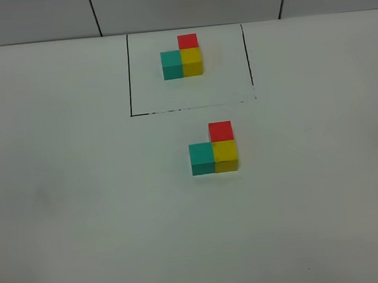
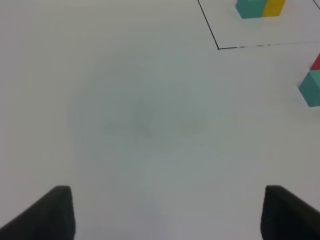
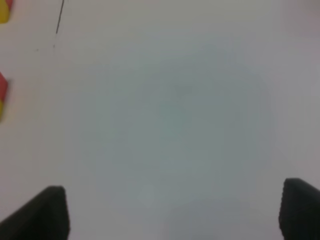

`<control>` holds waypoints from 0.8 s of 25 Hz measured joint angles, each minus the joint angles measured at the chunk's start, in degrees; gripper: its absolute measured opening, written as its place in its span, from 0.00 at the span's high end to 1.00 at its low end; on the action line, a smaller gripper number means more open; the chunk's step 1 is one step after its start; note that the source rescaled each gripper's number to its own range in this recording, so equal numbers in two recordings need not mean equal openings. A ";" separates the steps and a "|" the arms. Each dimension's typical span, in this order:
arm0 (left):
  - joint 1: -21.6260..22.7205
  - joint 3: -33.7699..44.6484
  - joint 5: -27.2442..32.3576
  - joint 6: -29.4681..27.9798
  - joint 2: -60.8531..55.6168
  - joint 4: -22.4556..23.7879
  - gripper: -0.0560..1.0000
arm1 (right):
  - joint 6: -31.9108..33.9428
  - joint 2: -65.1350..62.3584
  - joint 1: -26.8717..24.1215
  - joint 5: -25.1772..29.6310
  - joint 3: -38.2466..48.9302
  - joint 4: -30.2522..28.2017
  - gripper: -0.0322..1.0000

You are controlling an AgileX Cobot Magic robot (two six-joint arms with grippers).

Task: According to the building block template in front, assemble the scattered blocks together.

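Observation:
The building block template [image 1: 182,59] sits inside the black drawn rectangle at the back: teal and yellow in a row, red behind yellow. The unframed teal cube [image 1: 201,158], yellow cube [image 1: 225,155] and red cube [image 1: 220,131] stand touching in the same L shape in front of the frame. No arm shows in the exterior high view. My left gripper [image 2: 165,212] is open over bare table, with the teal cube [image 2: 311,88] off to one side. My right gripper [image 3: 172,210] is open over bare table, with slivers of the red cube [image 3: 2,86] at the frame's edge.
The white table [image 1: 82,202] runs to a tiled wall at the back. The black frame line [image 1: 129,74] marks the template's area; its corner shows in the left wrist view [image 2: 218,48].

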 joint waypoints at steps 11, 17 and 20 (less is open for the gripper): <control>0.00 0.00 0.00 0.00 0.00 0.00 0.19 | 0.06 0.00 0.00 0.00 0.00 0.00 0.27; 0.00 0.00 0.00 0.00 0.00 0.00 0.19 | -0.70 0.00 0.00 0.00 0.00 0.12 0.27; 0.00 0.00 0.00 0.00 0.00 0.00 0.19 | -2.50 0.00 0.00 0.00 0.00 0.69 0.27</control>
